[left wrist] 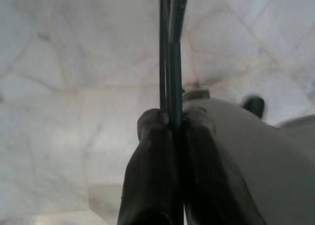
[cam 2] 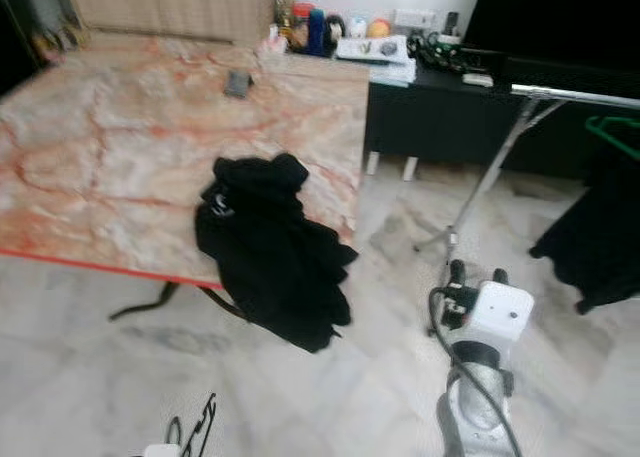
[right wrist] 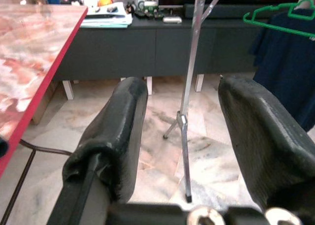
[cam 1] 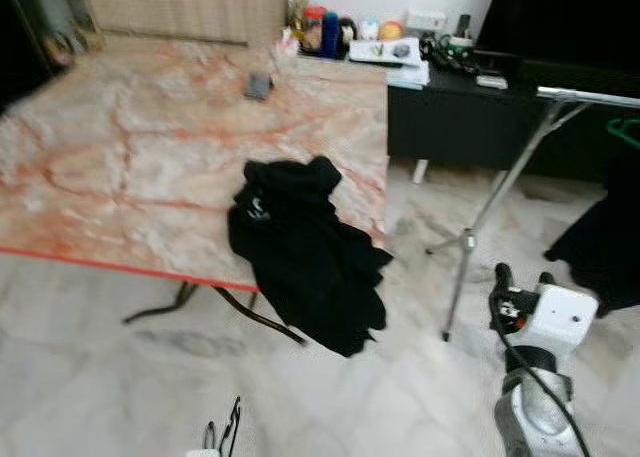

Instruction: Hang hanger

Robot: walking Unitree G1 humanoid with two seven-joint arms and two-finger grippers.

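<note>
Your left claw (left wrist: 170, 131) is clenched on a thin dark wire hanger (left wrist: 170, 48), low over the marble floor (cam 1: 120, 377). It looks light and stiff but narrow, so it may twist between the pads; keep the hold near the hook. Your right claw (right wrist: 182, 136) is spread wide and holds nothing, facing the rack's leg (right wrist: 189, 107). The silver rack rail (cam 1: 590, 97) stands to your right, with a green hanger (cam 1: 625, 129) and dark clothing (cam 1: 600, 237) on it. A black garment (cam 1: 300, 247) drapes over the counter (cam 1: 120, 157) edge; the floor between counter and rack is open.
</note>
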